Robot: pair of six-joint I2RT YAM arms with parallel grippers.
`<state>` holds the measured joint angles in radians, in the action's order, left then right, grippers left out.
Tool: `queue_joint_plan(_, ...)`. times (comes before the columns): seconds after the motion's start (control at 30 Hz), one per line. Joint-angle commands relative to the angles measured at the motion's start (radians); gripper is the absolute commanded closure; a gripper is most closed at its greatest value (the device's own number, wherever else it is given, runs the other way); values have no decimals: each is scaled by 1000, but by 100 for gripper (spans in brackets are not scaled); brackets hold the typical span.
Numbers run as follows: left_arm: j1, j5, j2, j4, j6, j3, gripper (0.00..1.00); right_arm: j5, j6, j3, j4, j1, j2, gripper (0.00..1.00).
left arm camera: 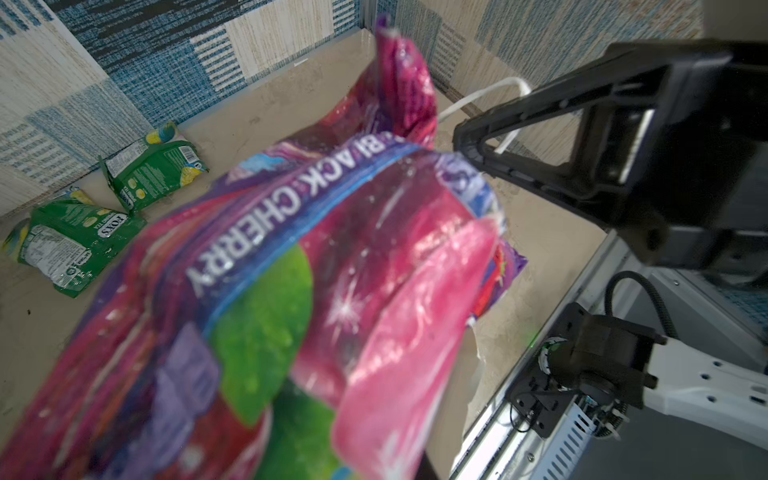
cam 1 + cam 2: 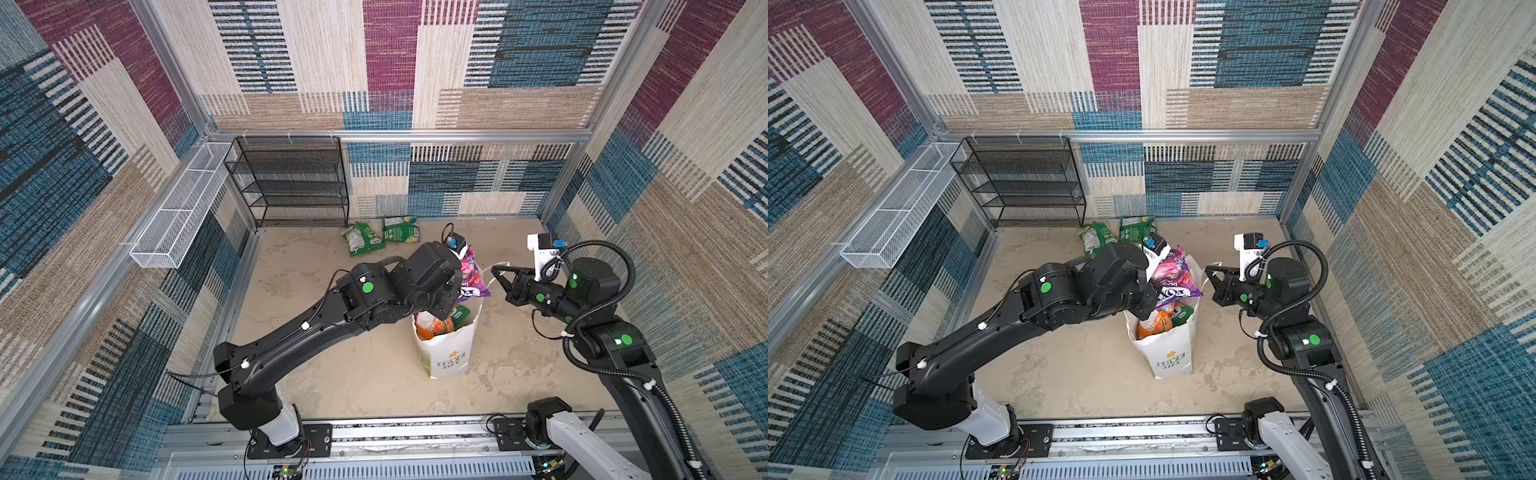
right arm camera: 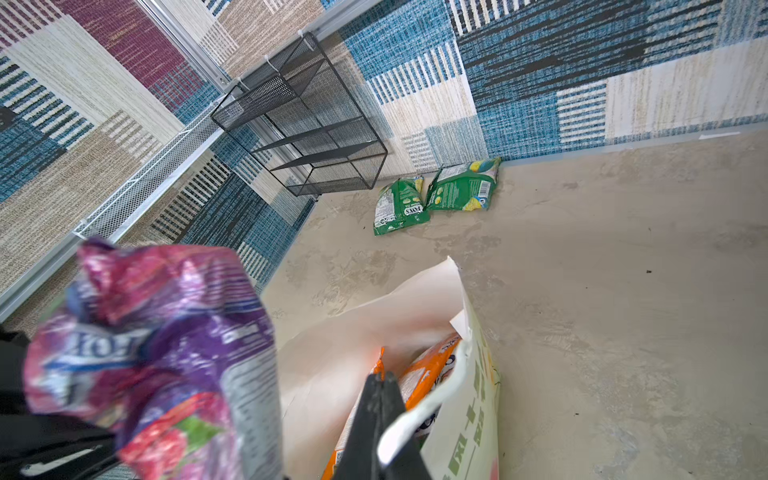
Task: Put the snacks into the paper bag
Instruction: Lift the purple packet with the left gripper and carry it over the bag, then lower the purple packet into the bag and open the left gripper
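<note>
Over the paper bag [image 2: 446, 357], left tool [image 2: 457, 296] clamps a pink packet [image 2: 473, 276], right tool [image 2: 495, 272] pinches the cord handle [image 3: 415, 411]; wide packet could snag and topple the bag.

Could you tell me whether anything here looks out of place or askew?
A green packet and a second green packet lie crumpled by the back wall, outside the paper bag; the right gripper pinches its cord handle, leaving the mouth lopsided.
</note>
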<state>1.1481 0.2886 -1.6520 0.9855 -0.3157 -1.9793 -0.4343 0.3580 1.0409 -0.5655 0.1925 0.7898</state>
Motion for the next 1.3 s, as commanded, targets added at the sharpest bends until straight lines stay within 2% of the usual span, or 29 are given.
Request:
queue_joint_plan(0.0,0,35,-26,10,7,-7,100,15,-1,6,4,2,-4,100)
queue_joint_plan(0.33,7,15,-42,42,-19,77,100,8,4,-8,23,1,0,100)
queue_joint_plan(0.67,8,43,-58,61,-39,81,100,3,8,-9,22,1,-1,100)
queue_joint_plan(0.97,8,20,-57,61,-43,53,71,7,4,-7,13,1,-12,100)
queue_joint_plan(1.17,7,-35,-32,54,-45,33,33,11,3,-5,12,1,-12,100)
queue_joint_plan(1.27,7,-81,-3,20,-39,41,27,11,4,-10,14,1,-12,100)
